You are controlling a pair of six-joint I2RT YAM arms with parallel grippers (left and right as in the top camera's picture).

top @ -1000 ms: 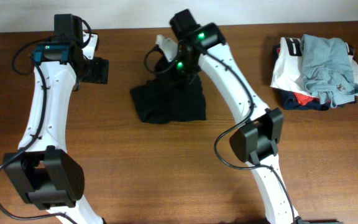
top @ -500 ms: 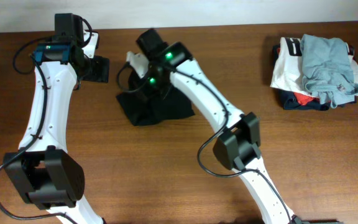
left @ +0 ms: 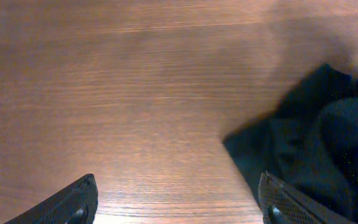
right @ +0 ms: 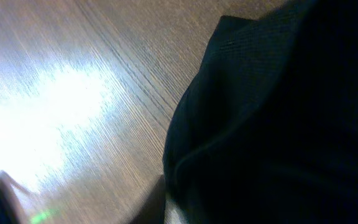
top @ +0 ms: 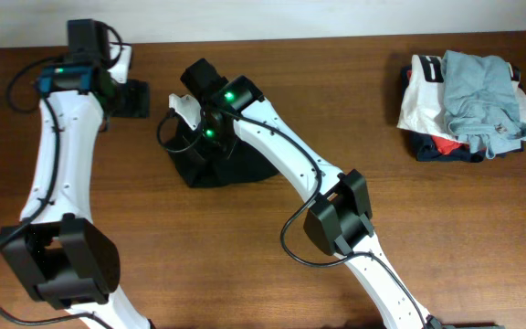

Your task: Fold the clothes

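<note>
The black top (top: 245,170) now sits bunched further left, hauled by the right hand (top: 202,144), grip indiscernible, toward the released left hand (left: 178,200).

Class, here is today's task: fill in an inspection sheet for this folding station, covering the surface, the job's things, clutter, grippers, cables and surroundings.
Surface: wooden table, bare brown grain with some glare in the right wrist view.
Job's things: black top, bunched in a heap at the far middle-left, not laid flat.
Clutter: grey-blue garment lying on a white garment, piled at the far right.
Grippers: left gripper open and empty, over bare wood beside the top. right gripper is down on the top, with its jaws hidden by cloth.
Cables: black cables loop at the wrists and the right arm's elbow, none seen snagged.
Surroundings: pale wall behind the table.
</note>
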